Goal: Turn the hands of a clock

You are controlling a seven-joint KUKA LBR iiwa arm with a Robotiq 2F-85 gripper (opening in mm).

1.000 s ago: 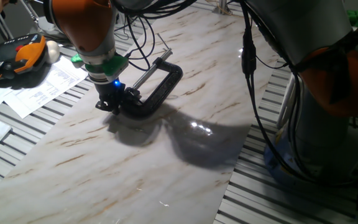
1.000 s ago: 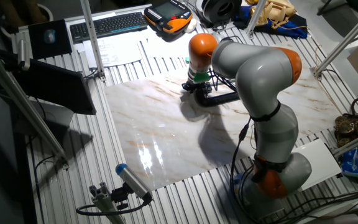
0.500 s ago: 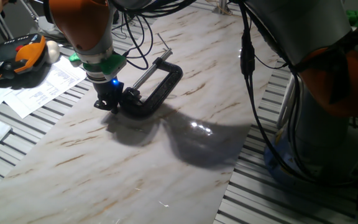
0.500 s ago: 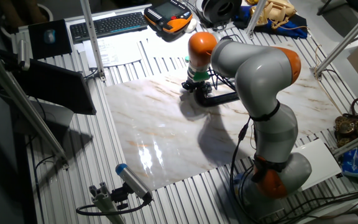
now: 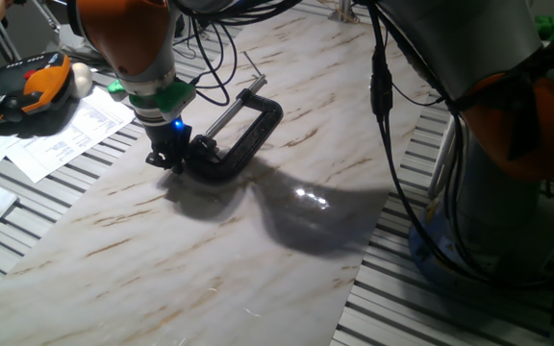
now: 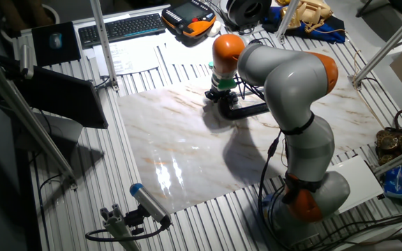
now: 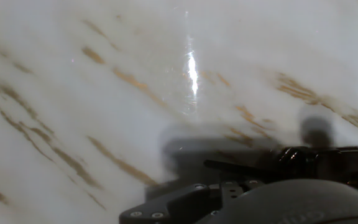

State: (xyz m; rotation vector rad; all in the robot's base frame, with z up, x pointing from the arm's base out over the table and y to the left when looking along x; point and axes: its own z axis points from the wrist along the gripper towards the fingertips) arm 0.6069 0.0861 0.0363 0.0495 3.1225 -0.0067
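The clock, a black C-clamp (image 5: 254,135), lies on the marble board (image 5: 210,255), its silver threaded rod (image 5: 227,113) pointing away from me. The hands, a thin dark cross-pin (image 5: 254,69), stick out at the rod's far end. My gripper (image 5: 168,161) points down, its tips near the board, right beside the clamp's near end, far from the pin. Its fingers look closed together with nothing between them. In the other fixed view the gripper (image 6: 216,98) stands left of the clamp (image 6: 248,109). The hand view shows marble and a dark shape (image 7: 316,158), likely the clamp.
An orange-and-black tool (image 5: 29,88) and papers (image 5: 65,135) lie at the left on the slatted table. Black cables (image 5: 214,53) hang behind the clamp. The arm's base (image 5: 508,163) stands at the right. A keyboard (image 6: 121,28) lies at the back.
My gripper has shifted only a few pixels beside the clamp's near end. The clamp and its pin have not visibly moved.
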